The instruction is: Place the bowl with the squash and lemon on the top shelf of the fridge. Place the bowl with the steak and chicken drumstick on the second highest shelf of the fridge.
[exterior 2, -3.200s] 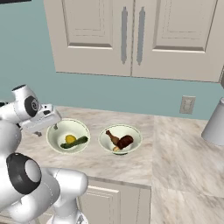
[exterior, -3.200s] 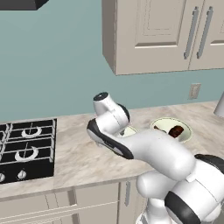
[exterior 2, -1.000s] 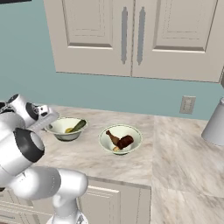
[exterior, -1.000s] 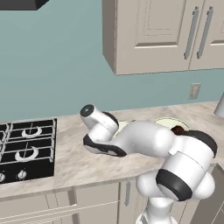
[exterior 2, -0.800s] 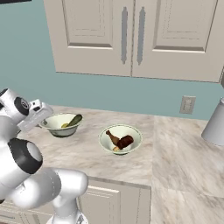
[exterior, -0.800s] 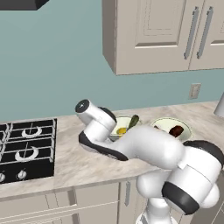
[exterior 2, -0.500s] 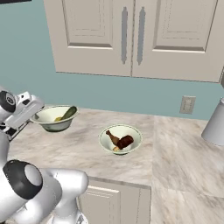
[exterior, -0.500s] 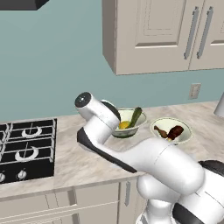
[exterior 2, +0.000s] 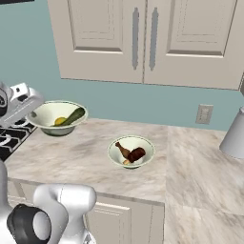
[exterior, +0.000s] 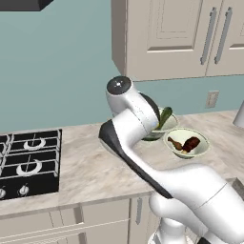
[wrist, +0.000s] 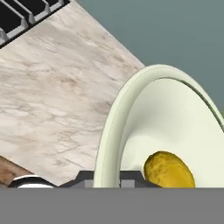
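Observation:
My gripper (exterior 2: 32, 112) is shut on the rim of the bowl with the squash and lemon (exterior 2: 57, 117), holding it level above the counter's left part. The dark green squash (exterior 2: 76, 115) leans over the rim beside the yellow lemon (exterior 2: 59, 121). In the hand view the rim (wrist: 113, 140) runs between my fingertips, with the lemon (wrist: 169, 170) just inside. My arm hides most of this bowl (exterior: 166, 127) in the left base view. The other bowl (exterior 2: 131, 151) rests on the counter with the steak (exterior 2: 137, 154) and chicken drumstick (exterior 2: 122, 148). The fridge is out of view.
A black stove (exterior: 28, 157) lies at the counter's left end. Cream upper cabinets (exterior 2: 143, 38) hang over the marble counter (exterior 2: 86, 157). A grey rounded object (exterior 2: 234, 136) stands at the far right, near a wall outlet (exterior 2: 204, 114).
The bowl with the squash and lemon has been lifted off the counter and carried left, away from the meat bowl, as the arm swung. The meat bowl stayed put.

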